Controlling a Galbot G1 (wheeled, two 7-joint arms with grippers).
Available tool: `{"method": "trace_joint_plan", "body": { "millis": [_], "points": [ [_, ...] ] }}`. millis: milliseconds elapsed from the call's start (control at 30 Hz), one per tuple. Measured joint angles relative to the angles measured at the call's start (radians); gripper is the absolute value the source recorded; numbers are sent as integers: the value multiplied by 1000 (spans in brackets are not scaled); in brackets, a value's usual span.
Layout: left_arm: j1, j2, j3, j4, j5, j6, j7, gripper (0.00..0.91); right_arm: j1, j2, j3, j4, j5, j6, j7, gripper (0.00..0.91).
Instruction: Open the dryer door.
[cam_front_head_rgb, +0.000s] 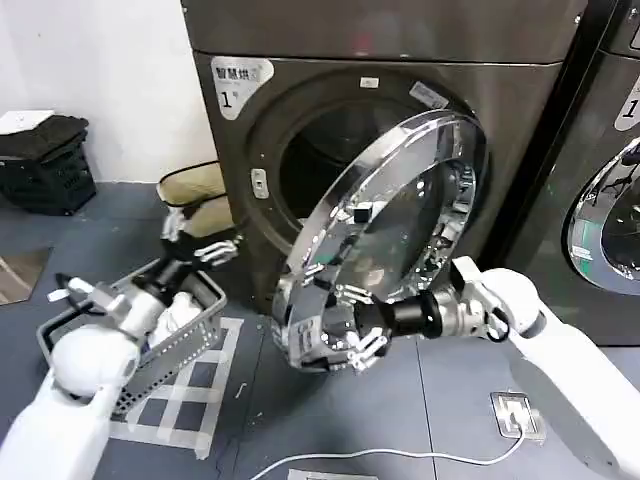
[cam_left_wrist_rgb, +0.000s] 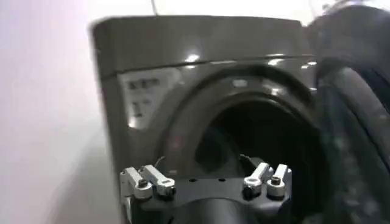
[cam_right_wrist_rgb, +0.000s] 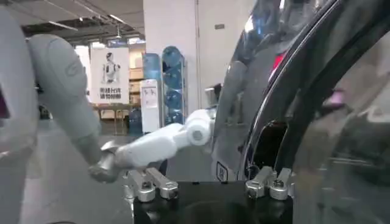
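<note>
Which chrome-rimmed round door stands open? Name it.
The dryer door on the machine labelled "1" stands swung out from its dark drum opening, the right pincer at its lower rim. The neighbouring machine's door lies flat against its front.

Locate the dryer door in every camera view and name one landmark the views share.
Head view: the dryer door is swung partly open at centre, the right claw at its lower rim.
Left wrist view: the door's dark edge is beside the drum opening.
Right wrist view: the door's glass and rim sit close to the camera.
Shared landmark: the drum opening.
</note>
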Motion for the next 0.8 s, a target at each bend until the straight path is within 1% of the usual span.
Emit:
{"method": "trace_joint_plan", "body": {
  "millis": [167,300,500,633,800],
  "points": [
    [-76,-22,102,38,1,0,24,907,-88,-39,124,5,43,-1,34,907],
    [-123,-40,172,56,4,-5,34,907,-173,-72,246,19,57,7,36,907],
    [-176,-71,261,73,4,-16,38,907,-354,-106,453,46,57,20,44,907],
    [-198,-92,317,75,4,-24,40,907,-466,-102,581,57,52,28,66,907],
    [-223,-116,387,83,3,-32,40,907,-607,-81,735,53,15,36,72,907]
  ]
}}
